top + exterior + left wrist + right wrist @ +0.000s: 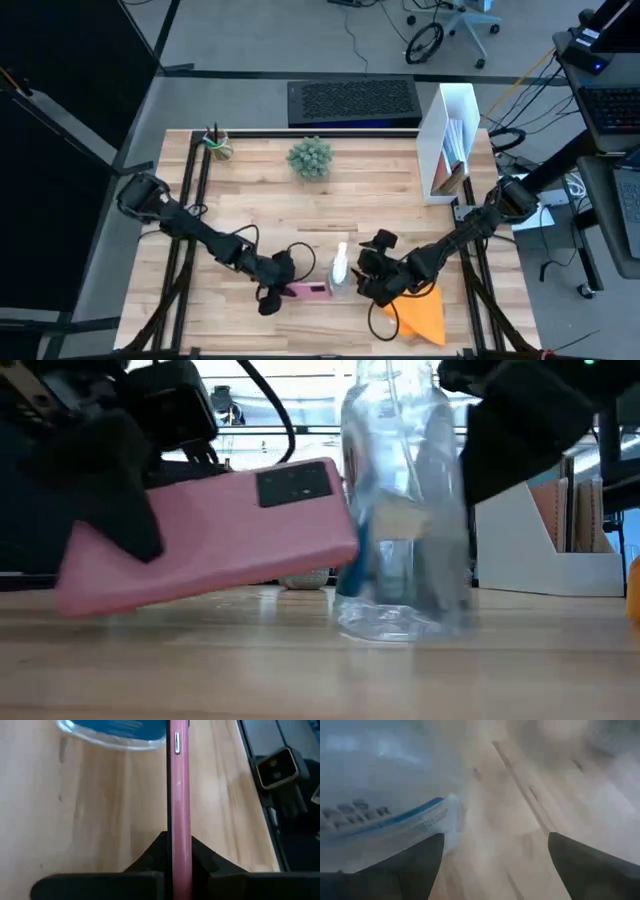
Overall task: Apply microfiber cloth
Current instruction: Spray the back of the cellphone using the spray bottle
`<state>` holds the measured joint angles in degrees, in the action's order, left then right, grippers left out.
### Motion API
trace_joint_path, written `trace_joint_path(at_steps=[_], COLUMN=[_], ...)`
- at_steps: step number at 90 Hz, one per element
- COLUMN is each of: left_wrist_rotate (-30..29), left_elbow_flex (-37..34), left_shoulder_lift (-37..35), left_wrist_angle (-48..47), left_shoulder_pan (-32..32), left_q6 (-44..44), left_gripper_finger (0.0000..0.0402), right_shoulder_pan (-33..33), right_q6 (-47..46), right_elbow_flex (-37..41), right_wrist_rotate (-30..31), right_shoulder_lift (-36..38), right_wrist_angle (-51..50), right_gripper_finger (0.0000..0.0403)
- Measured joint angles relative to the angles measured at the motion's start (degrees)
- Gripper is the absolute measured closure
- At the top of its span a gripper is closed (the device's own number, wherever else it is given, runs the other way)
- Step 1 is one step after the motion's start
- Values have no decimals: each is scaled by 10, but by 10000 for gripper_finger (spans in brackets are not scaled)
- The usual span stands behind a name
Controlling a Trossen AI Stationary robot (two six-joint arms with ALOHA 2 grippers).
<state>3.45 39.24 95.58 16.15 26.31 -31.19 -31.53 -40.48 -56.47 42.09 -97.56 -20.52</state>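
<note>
Wooden table [260,200] under your two arms, with office floor and a chair beyond it. Your left gripper [272,293] is clenched on a pink phone [308,291]; in the left wrist view the phone [178,810] stands on edge between the two dark fingers [150,857], and the low view shows it [215,530] lifted off the wood and tilted, one end lower than the other. Your right gripper [372,280] is spread wide, its fingers [415,860] well apart in the right wrist view, gripping nothing you can see. It sits just beside the clear spray bottle [341,270], which stands upright between the two grippers; whether a finger touches the bottle [380,820] you cannot tell. The bottle [405,510] is close against the raised end of the phone in the low view.

The orange cloth [420,312] lies flat on the table near the front edge, just in front and outward of your right gripper, partly under that arm's forearm and untouched by either gripper. It is well apart from the phone, with the bottle and right gripper between them.

Farther back on the table stand a small green plant [310,157], a cup of pens [217,145] and a white file holder [450,145].
</note>
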Motion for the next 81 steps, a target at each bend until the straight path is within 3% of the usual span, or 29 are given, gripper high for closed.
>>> trace_joint_path(at_steps=[15, 42, 50, 65, 81], left_wrist_rotate=[0, -1, -1, -12, -59], left_elbow_flex=[0, 0, 0, 0, 0], left_shoulder_lift=[1, -38, -62, -136, -228], left_wrist_angle=[-1, -19, -26, -66, -133], left_shoulder_pan=[-4, 0, 0, -3, -33], left_q6=[0, -11, -11, 3, 49], left_gripper_finger=[386, 386, 386, 386, 386], right_shoulder_pan=[17, -23, -48, -107, -123], right_q6=[28, -44, -34, 70, 142], right_elbow_flex=[0, -41, -44, -45, -45], right_wrist_rotate=[-2, -44, -15, 111, 117], right_shoulder_lift=[2, 109, 149, 197, 189], right_wrist_angle=[-16, -229, -209, -106, -36], right_gripper_finger=[64, 64, 64, 64, 64])
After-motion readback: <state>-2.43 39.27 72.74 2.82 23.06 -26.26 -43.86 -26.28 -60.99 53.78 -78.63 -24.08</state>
